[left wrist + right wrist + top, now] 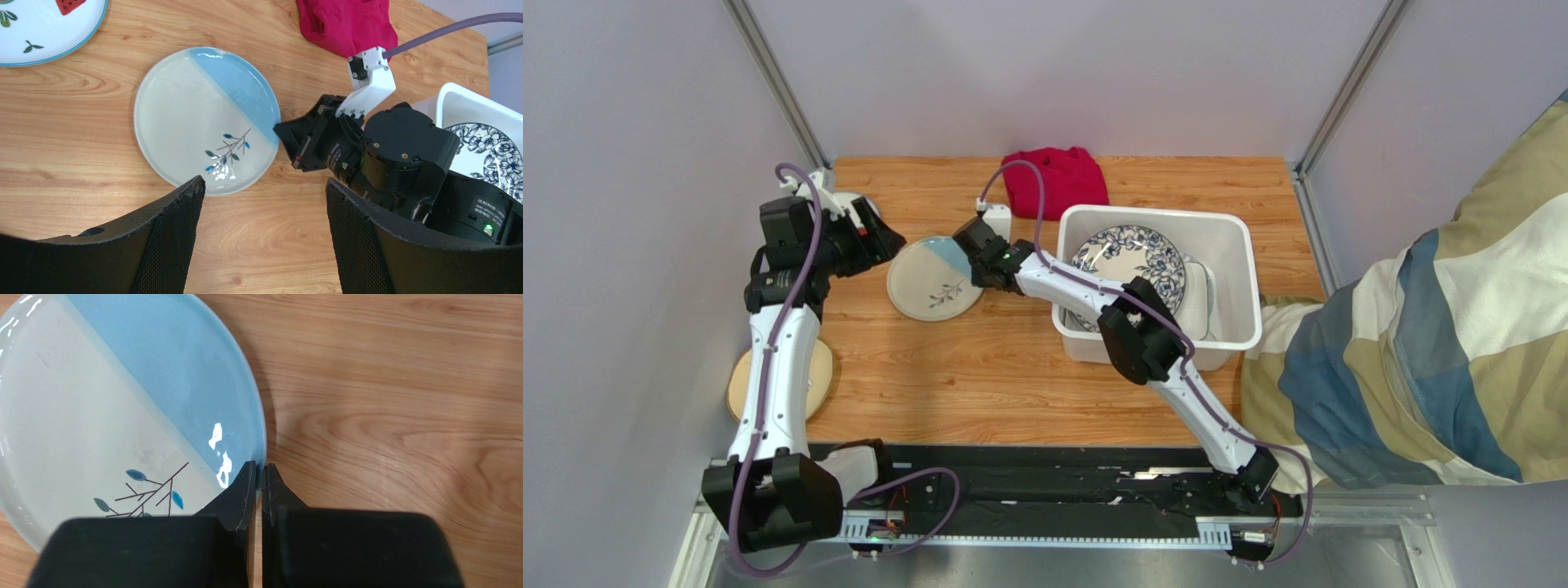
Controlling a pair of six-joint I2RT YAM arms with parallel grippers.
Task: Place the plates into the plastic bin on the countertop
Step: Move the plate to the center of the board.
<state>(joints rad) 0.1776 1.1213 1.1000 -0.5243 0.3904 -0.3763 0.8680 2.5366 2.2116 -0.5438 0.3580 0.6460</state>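
Note:
A cream-and-blue plate with leaf sprigs (934, 279) (202, 116) (123, 404) lies flat on the countertop (1014, 380), left of the plastic bin (1249, 276) (457, 98). My right gripper (972, 254) (261, 478) (287, 133) is shut on this plate's right rim, one finger over the blue glaze and the other outside the edge. My left gripper (879, 239) (264, 190) hangs open above the wood by the plate's left side, holding nothing. A blue floral plate (1130, 263) (491, 147) lies in the bin, and a pale plate (1201, 300) leans against its right wall.
A folded red cloth (1053, 181) (347, 24) lies at the back, behind the bin. A strawberry-print plate (43, 24) sits at the far left. A tan round plate (783, 382) rests at the left edge under my left arm. A patterned fabric (1431, 355) bulges in at the right.

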